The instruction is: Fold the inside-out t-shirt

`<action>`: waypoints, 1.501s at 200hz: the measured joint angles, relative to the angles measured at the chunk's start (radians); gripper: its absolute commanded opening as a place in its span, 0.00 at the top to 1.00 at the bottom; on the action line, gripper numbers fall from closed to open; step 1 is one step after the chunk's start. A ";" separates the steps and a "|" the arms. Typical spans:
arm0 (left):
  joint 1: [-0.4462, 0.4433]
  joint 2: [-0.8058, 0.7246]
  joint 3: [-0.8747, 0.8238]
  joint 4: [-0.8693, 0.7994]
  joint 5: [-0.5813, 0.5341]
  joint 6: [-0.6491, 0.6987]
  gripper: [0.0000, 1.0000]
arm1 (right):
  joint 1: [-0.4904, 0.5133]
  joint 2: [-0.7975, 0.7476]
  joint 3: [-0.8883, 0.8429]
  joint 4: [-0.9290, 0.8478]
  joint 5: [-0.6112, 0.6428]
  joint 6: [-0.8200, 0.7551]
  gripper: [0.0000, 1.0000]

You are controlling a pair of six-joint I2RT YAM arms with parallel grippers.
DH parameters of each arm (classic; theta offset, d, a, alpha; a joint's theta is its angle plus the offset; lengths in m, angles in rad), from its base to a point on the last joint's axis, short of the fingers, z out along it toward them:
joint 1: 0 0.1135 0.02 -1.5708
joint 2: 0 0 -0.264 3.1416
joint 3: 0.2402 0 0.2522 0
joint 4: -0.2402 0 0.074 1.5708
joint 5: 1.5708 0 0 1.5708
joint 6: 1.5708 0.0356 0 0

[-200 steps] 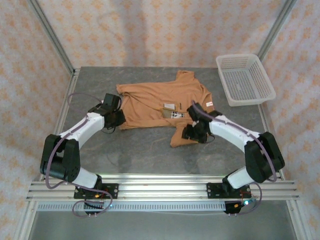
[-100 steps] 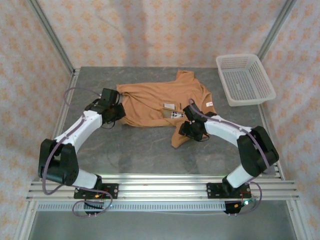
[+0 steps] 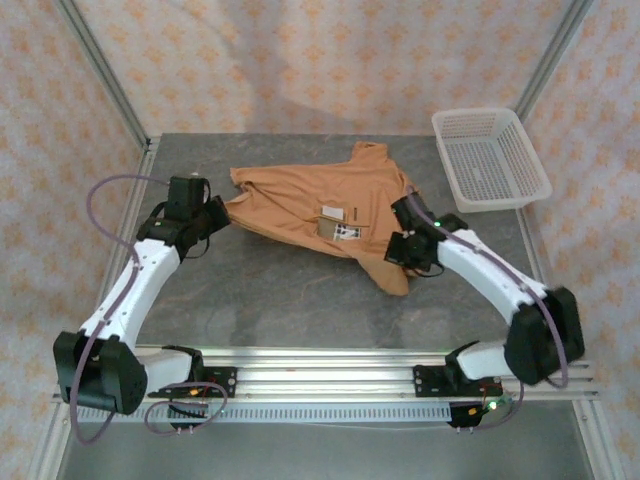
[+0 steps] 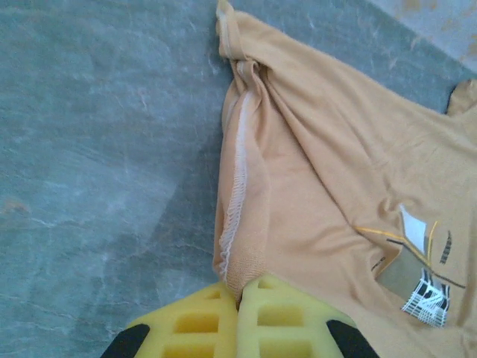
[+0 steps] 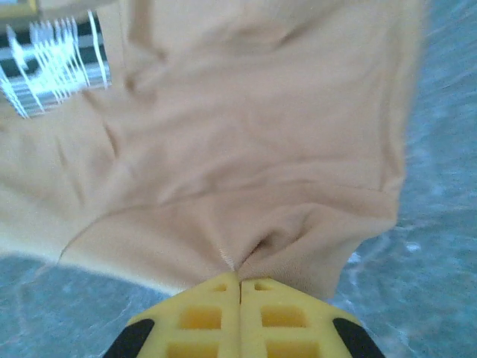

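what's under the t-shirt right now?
The grey table shows around the t-shirt, which lies spread on it. Whatever sits directly beneath the fabric is covered, so that cannot be told.

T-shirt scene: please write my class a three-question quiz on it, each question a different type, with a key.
1. True or false: the left gripper is shut on the t-shirt.
2. Where is the white basket? A) at the far right corner of the table B) at the near left corner C) on top of the t-shirt
3. What is the right gripper pinching?
Key: 1 true; 2 A; 3 a fold of the t-shirt's fabric.
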 measured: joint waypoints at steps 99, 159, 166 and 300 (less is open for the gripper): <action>0.019 0.106 -0.060 0.185 0.215 -0.013 1.00 | -0.113 0.124 0.264 -0.137 -0.048 -0.078 0.99; 0.006 0.225 -0.060 0.184 0.208 0.020 1.00 | -0.159 0.653 0.642 -0.080 -0.130 -0.127 0.50; 0.002 0.225 -0.060 0.185 0.208 0.025 1.00 | -0.159 0.652 0.637 -0.080 -0.130 -0.130 0.50; -0.027 0.256 -0.074 0.187 0.209 0.033 1.00 | -0.204 0.497 0.279 0.189 -0.240 0.033 0.48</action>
